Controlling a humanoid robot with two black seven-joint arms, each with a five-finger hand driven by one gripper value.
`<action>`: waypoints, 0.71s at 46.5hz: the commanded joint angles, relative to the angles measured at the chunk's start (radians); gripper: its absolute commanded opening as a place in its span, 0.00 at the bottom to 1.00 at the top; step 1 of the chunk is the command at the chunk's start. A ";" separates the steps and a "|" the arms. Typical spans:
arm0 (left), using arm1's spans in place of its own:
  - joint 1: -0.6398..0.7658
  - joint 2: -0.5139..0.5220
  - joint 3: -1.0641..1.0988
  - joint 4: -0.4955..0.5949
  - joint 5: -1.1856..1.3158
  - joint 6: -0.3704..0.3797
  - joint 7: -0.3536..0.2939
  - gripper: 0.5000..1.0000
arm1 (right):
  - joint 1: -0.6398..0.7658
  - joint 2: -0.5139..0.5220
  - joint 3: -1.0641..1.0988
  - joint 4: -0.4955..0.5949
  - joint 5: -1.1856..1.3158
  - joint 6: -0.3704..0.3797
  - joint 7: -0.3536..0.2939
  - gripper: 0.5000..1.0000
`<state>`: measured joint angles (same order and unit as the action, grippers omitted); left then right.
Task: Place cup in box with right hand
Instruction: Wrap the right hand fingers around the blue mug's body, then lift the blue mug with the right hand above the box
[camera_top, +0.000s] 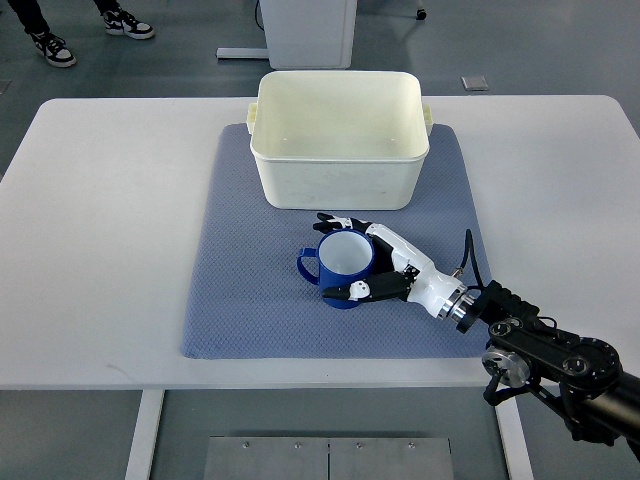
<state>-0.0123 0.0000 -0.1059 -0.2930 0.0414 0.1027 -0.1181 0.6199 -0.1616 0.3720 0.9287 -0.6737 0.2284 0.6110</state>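
Robot hand (385, 265) around blue cup (343, 268)

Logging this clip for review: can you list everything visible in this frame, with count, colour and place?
Cup: 1, blue, upright on the mat, handle to the picture's left, in front of the box.
Box: 1, cream, open-topped, at the mat's far edge.
Mat: 1, grey-blue, centred on the table.
Table: 1, white.
Cabinet base: 1, white, on the floor behind the table.
Person's shoes: 2, black and white, top left on the floor.
Right hand: 1, white and black, fingers around the cup.
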 joint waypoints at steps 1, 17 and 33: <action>0.000 0.000 0.000 0.000 0.000 0.000 0.000 1.00 | 0.000 0.001 -0.002 -0.002 0.000 -0.001 0.000 0.99; 0.000 0.000 0.000 0.000 0.000 0.000 0.000 1.00 | -0.002 0.028 -0.001 -0.057 0.003 -0.014 0.000 0.97; 0.000 0.000 0.000 0.000 0.000 0.000 0.000 1.00 | -0.009 0.025 -0.015 -0.059 0.003 -0.012 0.000 0.16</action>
<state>-0.0123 0.0000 -0.1059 -0.2930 0.0414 0.1029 -0.1181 0.6091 -0.1363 0.3684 0.8682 -0.6703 0.2160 0.6110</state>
